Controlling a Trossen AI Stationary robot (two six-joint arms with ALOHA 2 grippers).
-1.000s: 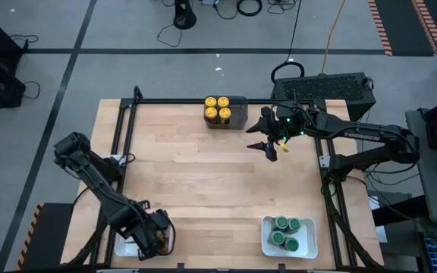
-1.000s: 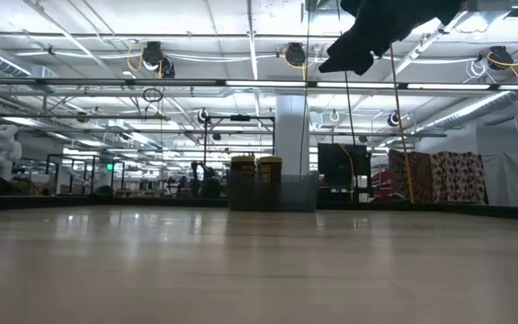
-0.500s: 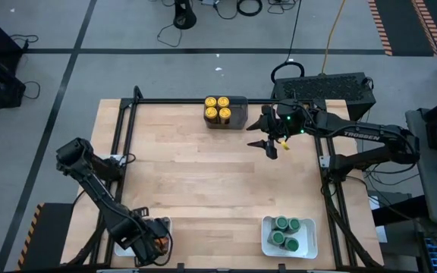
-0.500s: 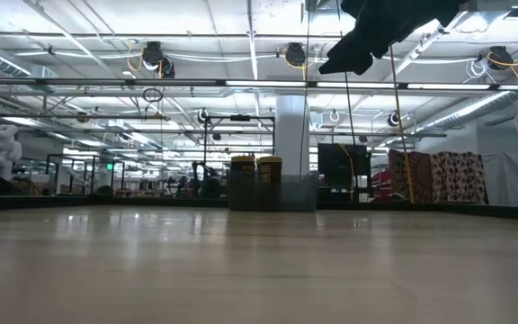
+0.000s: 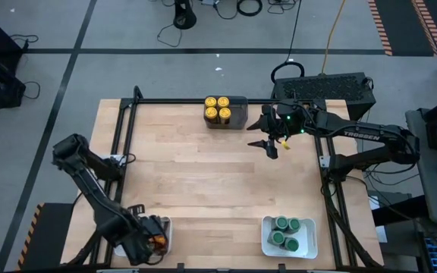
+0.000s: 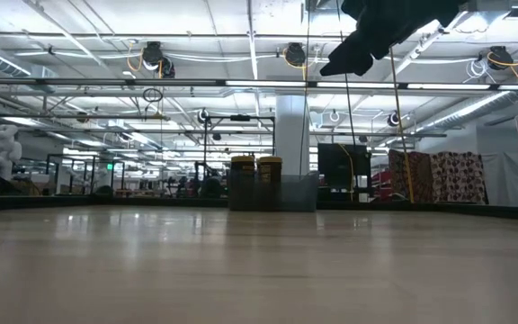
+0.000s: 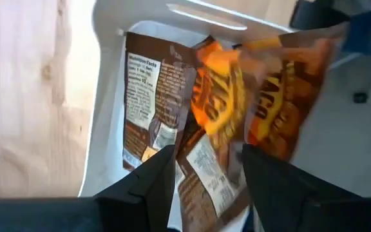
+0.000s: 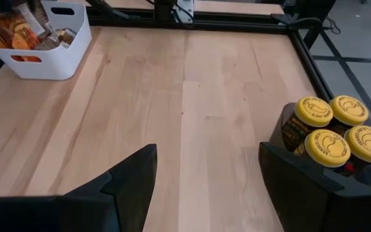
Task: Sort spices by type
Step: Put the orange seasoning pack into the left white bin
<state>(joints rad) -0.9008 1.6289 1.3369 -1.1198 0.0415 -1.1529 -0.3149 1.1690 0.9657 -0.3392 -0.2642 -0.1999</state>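
You've just let the left hand (image 7: 201, 187) spread over the near-left white tray (image 7: 108, 96), so the brown-orange packets (image 7: 224, 109) seem dropped in, apparently ending the sort, while the right hand (image 5: 268, 136) hovers wide and empty by the yellow-lidded jars (image 5: 218, 108).

Left arm folds down hard toward the table's near left corner, wrist tipped steeply, left gripper (image 5: 152, 241) low there with its fingers (image 7: 148, 182) spread apart, nothing between them. Right arm reaches in from the far right side, right gripper (image 5: 268, 139) raised high above the table, its fingers (image 8: 131, 180) wide apart and empty.
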